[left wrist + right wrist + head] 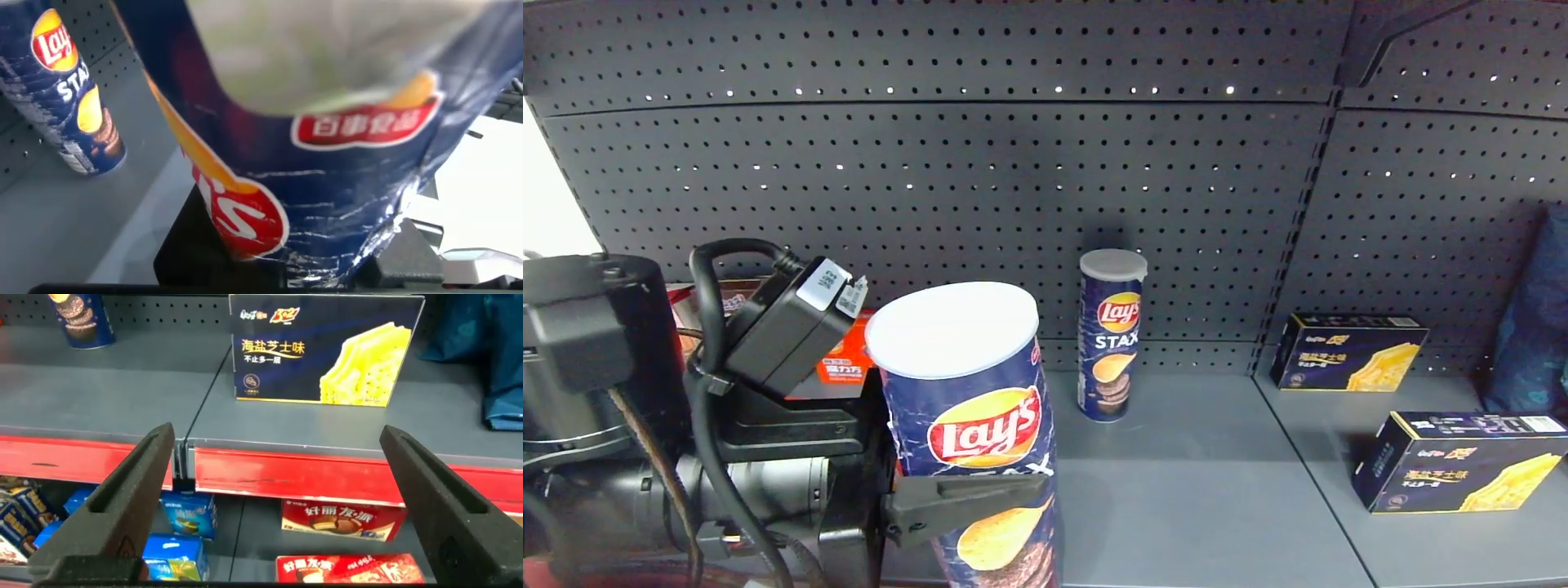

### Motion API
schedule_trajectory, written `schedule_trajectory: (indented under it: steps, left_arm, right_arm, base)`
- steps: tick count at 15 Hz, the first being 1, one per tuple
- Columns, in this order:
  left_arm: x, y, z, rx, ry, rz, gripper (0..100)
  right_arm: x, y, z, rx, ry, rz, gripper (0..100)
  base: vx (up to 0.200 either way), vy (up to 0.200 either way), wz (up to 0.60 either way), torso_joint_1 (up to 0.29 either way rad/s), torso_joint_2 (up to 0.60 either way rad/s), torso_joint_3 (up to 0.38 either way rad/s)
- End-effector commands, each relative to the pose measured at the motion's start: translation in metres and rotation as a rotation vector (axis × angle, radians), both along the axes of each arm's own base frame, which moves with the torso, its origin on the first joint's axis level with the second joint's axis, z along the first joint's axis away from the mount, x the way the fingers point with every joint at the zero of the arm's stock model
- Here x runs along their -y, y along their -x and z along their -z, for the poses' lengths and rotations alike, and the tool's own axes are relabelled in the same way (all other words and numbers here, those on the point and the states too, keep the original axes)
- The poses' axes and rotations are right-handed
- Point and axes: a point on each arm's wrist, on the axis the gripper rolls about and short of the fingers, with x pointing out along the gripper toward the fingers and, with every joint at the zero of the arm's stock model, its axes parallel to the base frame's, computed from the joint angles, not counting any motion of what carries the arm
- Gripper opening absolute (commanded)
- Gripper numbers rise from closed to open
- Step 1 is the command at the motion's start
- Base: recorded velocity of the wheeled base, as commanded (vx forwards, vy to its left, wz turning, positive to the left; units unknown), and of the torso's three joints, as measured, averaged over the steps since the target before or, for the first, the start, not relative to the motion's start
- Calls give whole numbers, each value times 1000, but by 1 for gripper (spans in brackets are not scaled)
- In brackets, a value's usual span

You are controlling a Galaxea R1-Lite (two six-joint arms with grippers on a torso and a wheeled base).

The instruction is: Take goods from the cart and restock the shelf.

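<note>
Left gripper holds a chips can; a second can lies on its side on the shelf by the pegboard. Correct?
Not quite. The head view shows the second can standing upright on the shelf by the pegboard, not on its side. The left gripper does hold a chips can.

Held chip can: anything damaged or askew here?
The dark-blue cylindrical chip can in the left gripper shows a crinkled patch on its wrap, possibly squeezed. The standing blue can and two dark cardboard boxes look fine.
</note>
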Motion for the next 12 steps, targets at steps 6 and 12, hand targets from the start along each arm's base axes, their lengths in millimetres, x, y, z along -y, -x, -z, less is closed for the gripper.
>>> schedule_trajectory:
  steps: [6, 12]
  left_arm:
    - [-1, 0, 1, -5, -2, -5, 0]
    - [-4, -3, -1, -3, 3, -24, 0]
  right_arm:
    - [0, 0, 0, -1, 5, -8, 100]
    - [0, -2, -80, 61, -66, -28, 100]
  base:
    - [0, 0, 0, 0, 0, 0]
    - [0, 0, 0, 0, 0, 0]
